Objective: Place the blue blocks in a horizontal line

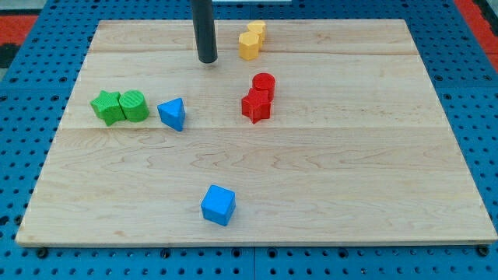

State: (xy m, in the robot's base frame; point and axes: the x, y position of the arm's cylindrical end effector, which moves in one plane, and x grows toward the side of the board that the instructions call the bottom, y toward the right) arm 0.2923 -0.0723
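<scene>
Blue blocks sit well apart on the wooden board (373, 194), our rod touching neither.

Our arm has no fingers to open or close, only my tip (207, 60), resting on bare wood near the view's top. Below it, slightly left, lies the blue triangular block (172, 114); far below it, toward the view's bottom, the blue cube (218, 205). Just right of my tip are two touching yellow blocks (250, 40). Lower right, two touching red blocks (258, 97). Lower left, a green star (106, 106) touches a green cylinder (134, 106).

wooden board (350, 194) carries blue cube (218, 205), blue triangular block (172, 113), green (120, 106), red (259, 97), yellow pairs (251, 40).
</scene>
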